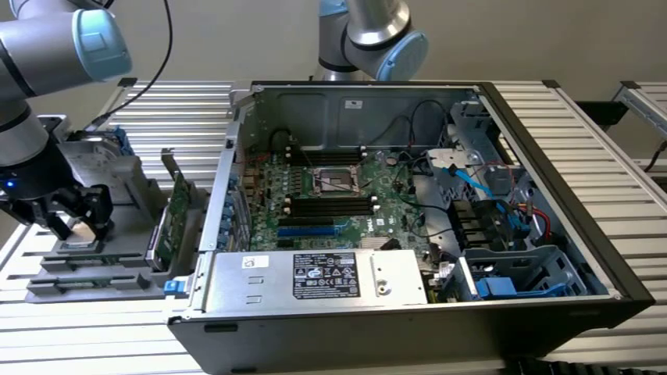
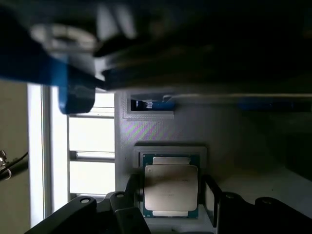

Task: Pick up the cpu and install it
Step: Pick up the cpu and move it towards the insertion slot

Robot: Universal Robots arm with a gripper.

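- The fingers (image 2: 210,189) are seen spread apart, one on each side of the cpu (image 2: 170,187). They stand just beside its two opposite edges, and a thin gap is visible on at least one side.
- No grip is shown: the cpu is not lifted and is judged not yet clamped.
- The cpu is found lying flat in a recess of a grey holder (image 1: 109,258), at the exterior view's left and on the near side of the scene.
- Its silvery metal plate is turned upward, with the green rim showing around it.
- The chip is almost square. Its slightly longer side appears to run alongside the finger pads, across the line on which they close.
- The holder is set on the slatted surface (image 1: 583,156), just beside the open computer case (image 1: 615,289).
- Inside the case, the motherboard (image 1: 360,207) is laid flat, and its square socket (image 1: 333,181) is seen with no chip in it, well apart from the cpu.
- The task is judged to be at its very start: the approach to the chip is made, while the pick-up, the carry and the installation are all left to do.
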